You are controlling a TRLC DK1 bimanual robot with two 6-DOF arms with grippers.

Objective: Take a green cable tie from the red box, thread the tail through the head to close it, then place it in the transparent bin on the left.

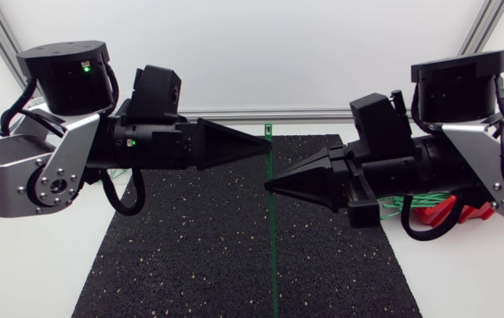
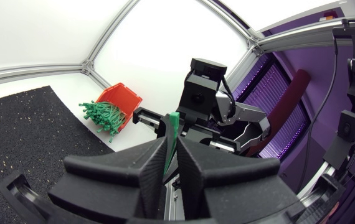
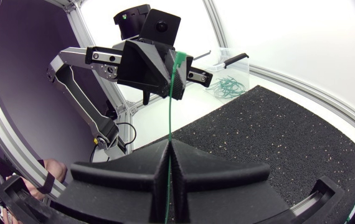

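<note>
**Both pincers clamped on one green tie, strap running 12 to 6**

Head view: the cable tie hangs pretty much straight. Its long axis goes 12 to 6 o'clock across the black mat, with the head at the 12 o'clock end. The left gripper comes in from 9 o'clock, fingers pressed together on the strap just below the head. The right gripper comes in from 3 o'clock and is pinched onto the strap a bit further down; the tail dangles free toward 6. The red box peeks out under the right arm at about 4 o'clock.

Left wrist view: the fingers are closed tight with the green strap poking up between the tips. The box sits ahead on the table, with a bundle of spare ties spilling out of it.

Right wrist view: the wedges are squeezed flat on the strap, which rises as a thin line to the other pincer. The transparent bin is beyond it, with looped ties inside.
</note>
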